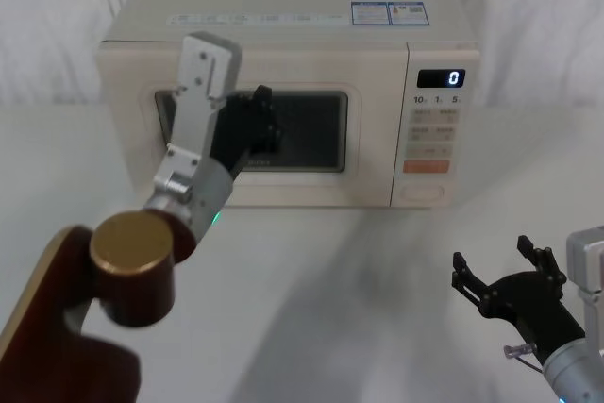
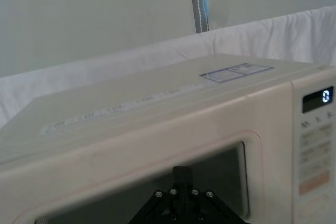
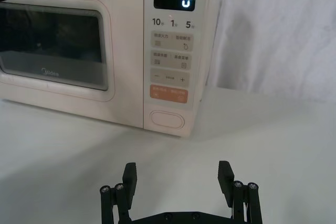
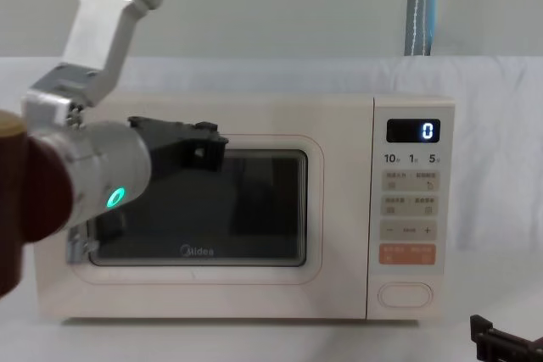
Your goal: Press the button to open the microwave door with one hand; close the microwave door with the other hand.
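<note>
bare white table lies open before the boxy cream microwave; black left gripper crowds its dark-windowed door.

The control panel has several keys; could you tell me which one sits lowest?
The wide oval cream button, plain and unmarked, at the panel's bottom edge; the orange rectangular key sits just above it.

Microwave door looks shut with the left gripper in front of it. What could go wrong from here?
1. The left gripper sits in front of the glass of the microwave door. If the button gets pressed now, the door would likely swing into it.
2. The right gripper is open and low on the table, short of the button. The orange key lies just above, so a slightly high push could hit that instead.
</note>
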